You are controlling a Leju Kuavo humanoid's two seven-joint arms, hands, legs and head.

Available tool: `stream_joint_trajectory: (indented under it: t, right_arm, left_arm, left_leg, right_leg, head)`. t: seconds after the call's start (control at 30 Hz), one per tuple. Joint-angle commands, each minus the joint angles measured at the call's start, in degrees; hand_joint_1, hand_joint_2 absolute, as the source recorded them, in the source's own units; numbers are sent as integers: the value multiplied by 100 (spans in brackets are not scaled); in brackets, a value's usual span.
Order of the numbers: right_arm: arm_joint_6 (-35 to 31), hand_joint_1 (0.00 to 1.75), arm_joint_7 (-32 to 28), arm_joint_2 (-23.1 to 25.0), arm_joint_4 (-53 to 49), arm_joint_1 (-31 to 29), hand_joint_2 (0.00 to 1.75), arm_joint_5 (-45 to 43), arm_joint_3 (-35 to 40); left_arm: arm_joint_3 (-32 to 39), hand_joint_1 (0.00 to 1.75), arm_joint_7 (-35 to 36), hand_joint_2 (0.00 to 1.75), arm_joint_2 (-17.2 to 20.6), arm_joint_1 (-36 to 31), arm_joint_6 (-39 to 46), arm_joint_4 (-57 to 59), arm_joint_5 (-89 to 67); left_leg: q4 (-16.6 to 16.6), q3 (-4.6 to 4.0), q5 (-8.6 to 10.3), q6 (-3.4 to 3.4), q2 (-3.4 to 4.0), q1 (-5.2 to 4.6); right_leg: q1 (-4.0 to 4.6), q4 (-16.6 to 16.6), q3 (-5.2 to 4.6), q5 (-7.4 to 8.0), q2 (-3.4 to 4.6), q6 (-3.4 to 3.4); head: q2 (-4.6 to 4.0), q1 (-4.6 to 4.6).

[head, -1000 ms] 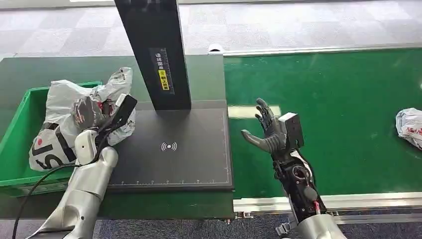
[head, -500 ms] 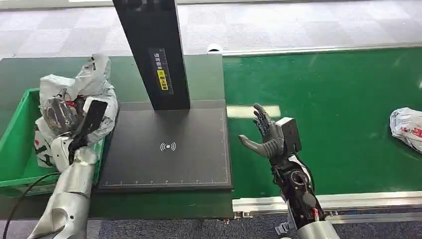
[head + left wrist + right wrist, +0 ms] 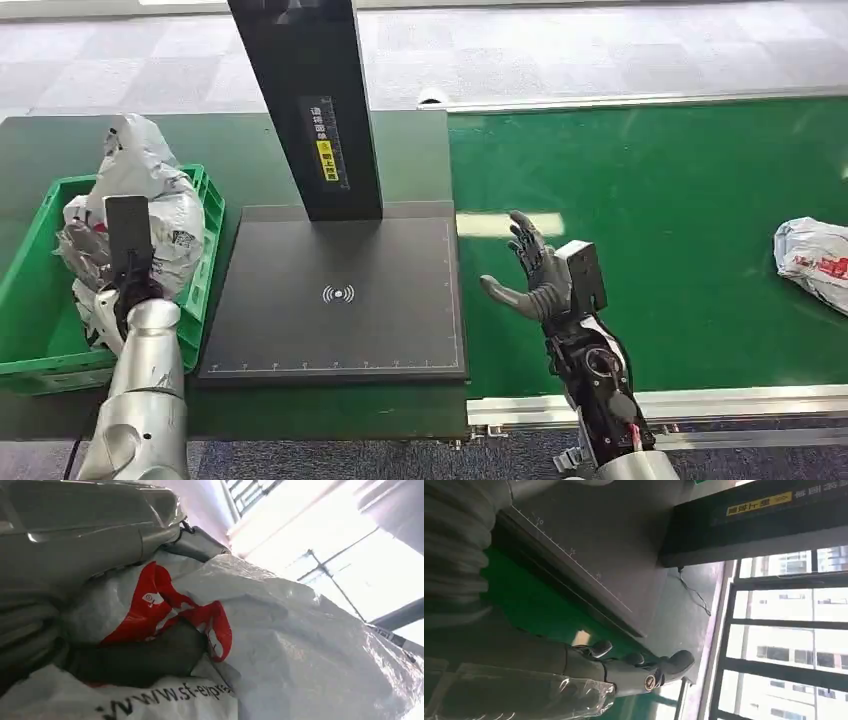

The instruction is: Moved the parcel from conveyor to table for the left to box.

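At the far left a green plastic crate [image 3: 30, 262] sits on the dark bench [image 3: 250, 145], placed within the left arm's reach as the box the parcel is meant for. The left robot hand [image 3: 100, 240] holds a white courier parcel [image 3: 150, 195], a crumpled plastic mailer with red print, over the middle of the crate; the bag's bulk already hangs inside the rim. The left wrist view shows a dark finger [image 3: 145, 655] pressed into the bag's folds, so the grip looks firm. Letting go here should drop it in, though the bag could catch on the crate wall.

Just right of the crate lies a black scanning pad [image 3: 340, 295] with a wireless mark, under a tall black scanner column [image 3: 305, 100]; it stands between crate and belt, likely as the hand-over spot.

Further right, the right robot hand [image 3: 535, 275] hovers over the green conveyor belt [image 3: 680, 180] beside the pad's edge, fingers spread and holding nothing, seemingly waiting. At the far right edge a second white parcel [image 3: 812, 255] rests on the belt, well apart from that hand.
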Motion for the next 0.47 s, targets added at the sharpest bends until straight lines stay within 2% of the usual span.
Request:
stream_joint_trajectory:
  t: [0.03, 0.07, 0.1, 0.13, 0.17, 0.2, 0.23, 0.27, 0.33, 0.47]
  right_arm:
    - [45, 0, 61, 35, 313, -240, 175, 72, 47]
    - [57, 0, 70, 22, 294, -236, 175, 67, 44]
    - [54, 0, 86, 13, 247, -210, 175, 62, 39]
    - [46, 0, 98, -16, 231, -195, 175, 55, 53]
    - [46, 0, 98, -16, 231, -195, 175, 55, 53]
    - [39, 0, 79, -41, 281, -206, 175, 31, 80]
    - [30, 0, 62, -39, 311, -217, 175, 12, 96]
    - [30, 0, 62, -39, 311, -217, 175, 12, 96]
    - [9, 0, -70, -24, 408, -204, 175, -53, 158]
    - [-15, 0, -113, 13, 395, -175, 175, -87, 171]
  left_arm:
    - [-281, 0, 233, 175, 636, -439, 634, 1723, -222]
    - [-273, 0, 200, 175, 670, -470, 634, 1787, -203]
    - [159, 0, 1, 175, 597, -413, 634, 1489, -302]
    - [997, 0, -718, 175, 392, -418, 634, 1141, -292]
    - [997, 0, -718, 175, 392, -418, 634, 1141, -292]
    - [2701, 0, -2197, 175, -154, -529, 634, 166, -624]
    - [2503, 0, -2197, 175, -308, -407, 634, -438, -387]
    - [2503, 0, -2197, 175, -308, -407, 634, -438, -387]
    - [2119, 0, -2197, 175, -695, 77, 634, -2367, 175]
    - [2036, 0, -2197, 175, -887, 158, 634, -3054, 310]
  left_leg:
    - [-9, 22, -5, -1, 17, -4]
    - [-9, 21, -5, -1, 20, -6]
    - [-12, 29, -5, -1, 18, -5]
    - [-10, 23, -4, -1, 20, -6]
    - [-6, 16, -5, -1, 26, -3]
    - [-15, 32, -7, -3, 36, -4]
    - [-11, 22, -5, -2, 31, -4]
    - [0, 5, -6, -1, 27, 1]
    - [0, 14, -7, -2, 36, 5]
    - [1, 19, -14, 1, 35, 10]
  right_leg:
    - [-2, -5, 17, -5, 2, 3]
    - [-4, -3, 13, -5, 6, 2]
    - [-2, -7, 23, -6, 0, 3]
    - [-4, -4, 17, -4, 4, 2]
    - [-2, -4, 10, 0, 12, 1]
    - [-3, -9, 22, 0, 17, 2]
    - [-3, -4, 13, 1, 17, 1]
    - [1, -1, 1, 2, 16, 0]
    - [5, -3, 4, 3, 26, -1]
    - [12, -4, 10, -4, 23, 2]
  head:
    - [2, 0]
    - [0, 2]
    - [0, 2]
    - [2, 4]
    - [0, 2]
    - [2, 0]
    - [0, 2]
    - [0, 0]
    - [2, -2]
    - [0, 0]
